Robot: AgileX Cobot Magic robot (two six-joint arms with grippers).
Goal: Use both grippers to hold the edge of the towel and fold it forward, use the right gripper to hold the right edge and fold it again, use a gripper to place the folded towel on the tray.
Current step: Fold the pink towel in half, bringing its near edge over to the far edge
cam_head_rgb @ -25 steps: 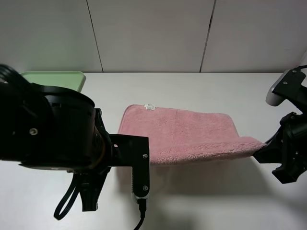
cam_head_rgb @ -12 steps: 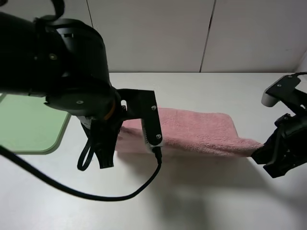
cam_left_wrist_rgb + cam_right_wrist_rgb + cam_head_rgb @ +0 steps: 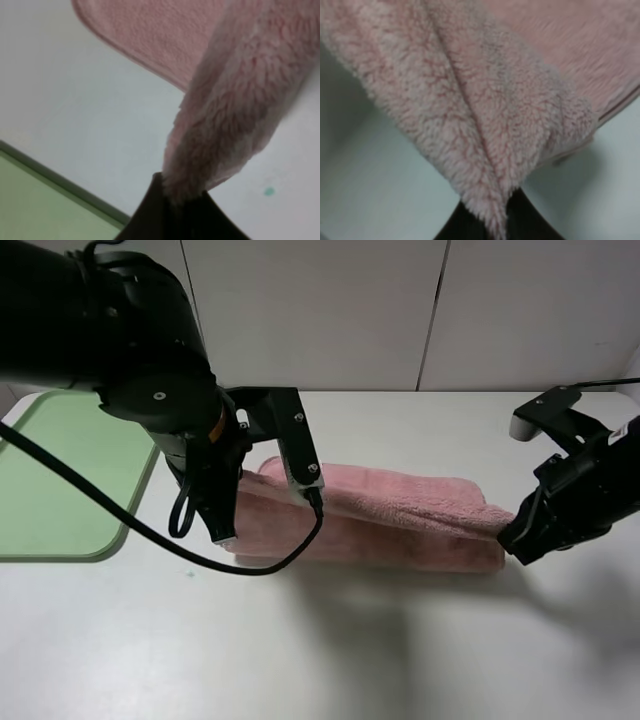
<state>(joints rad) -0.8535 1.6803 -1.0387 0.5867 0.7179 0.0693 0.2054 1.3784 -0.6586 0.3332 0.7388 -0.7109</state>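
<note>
Your left pincer (image 3: 226,536) and right pincer (image 3: 512,538) each clamp a corner of the towel (image 3: 400,510), mid-fold. Let go unevenly and the hems may land skewed.

The pink towel (image 3: 400,515) lies on the white counter (image 3: 400,650) as a long band, its upper layer doubled over the lower one. At the towel's left end the left tool (image 3: 226,536) points down with its narrow black tip pinching the upper layer's corner, held up above the table. At the towel's right end the right tool (image 3: 512,540) pinches the upper layer's corner, held just above the lower layer. A black cable (image 3: 262,566) loops past the towel's near left edge. The green tray (image 3: 60,490) sits well left of the towel.
</note>
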